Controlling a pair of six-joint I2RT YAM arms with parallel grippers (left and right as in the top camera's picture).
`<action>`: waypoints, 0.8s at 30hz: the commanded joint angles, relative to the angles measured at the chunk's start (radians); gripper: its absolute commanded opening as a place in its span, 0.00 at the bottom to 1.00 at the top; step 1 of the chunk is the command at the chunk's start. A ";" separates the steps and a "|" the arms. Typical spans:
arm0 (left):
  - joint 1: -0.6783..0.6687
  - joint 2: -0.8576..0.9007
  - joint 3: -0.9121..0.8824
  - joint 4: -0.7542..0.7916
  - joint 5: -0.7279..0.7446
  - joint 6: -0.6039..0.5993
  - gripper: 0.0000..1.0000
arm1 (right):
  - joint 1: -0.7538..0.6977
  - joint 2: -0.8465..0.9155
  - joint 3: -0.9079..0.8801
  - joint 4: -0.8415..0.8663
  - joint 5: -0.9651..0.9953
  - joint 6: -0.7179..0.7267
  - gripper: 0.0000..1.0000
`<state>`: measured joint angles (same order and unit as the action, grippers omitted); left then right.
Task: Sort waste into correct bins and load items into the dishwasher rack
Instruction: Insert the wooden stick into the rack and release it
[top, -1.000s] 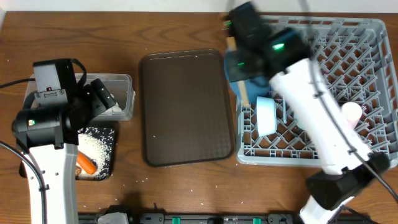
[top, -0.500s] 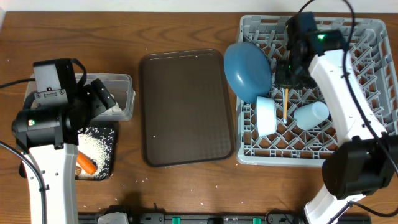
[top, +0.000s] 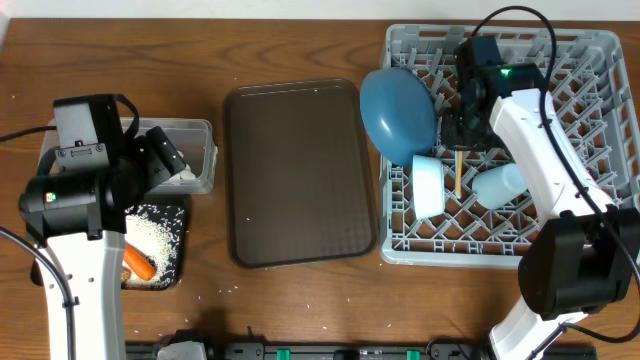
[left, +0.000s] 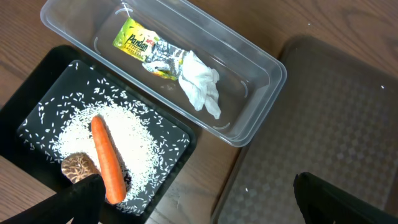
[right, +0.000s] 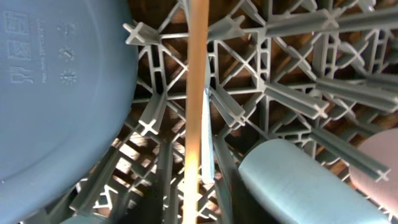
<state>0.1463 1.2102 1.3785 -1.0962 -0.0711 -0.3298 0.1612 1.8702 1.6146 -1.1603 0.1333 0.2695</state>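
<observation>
While the wooden chopstick (right: 194, 112) is still above the pegs of the dishwasher rack (top: 600, 42), up at my right fingers (top: 463, 125), I cannot tell their spread; my left fingers (left: 81, 199) stand wide, empty.

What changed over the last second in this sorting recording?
The right hand swung rightward from the left edge of the rack to its middle, carrying the chopstick, which is still up at its fingers, above the pegs. Whether it has let go is unclear. The left hand stayed put.
</observation>
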 joint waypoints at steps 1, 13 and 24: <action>0.004 -0.001 0.002 -0.003 -0.008 0.003 0.98 | -0.005 0.002 -0.005 0.019 0.019 -0.013 0.41; 0.004 -0.001 0.002 -0.003 -0.008 0.002 0.98 | 0.018 -0.246 0.139 0.068 -0.375 -0.144 0.51; 0.004 -0.001 0.002 -0.003 -0.008 0.003 0.98 | 0.097 -0.547 0.139 0.057 -0.399 -0.134 0.99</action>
<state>0.1463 1.2102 1.3785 -1.0962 -0.0711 -0.3298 0.2493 1.3472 1.7531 -1.0756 -0.2451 0.1444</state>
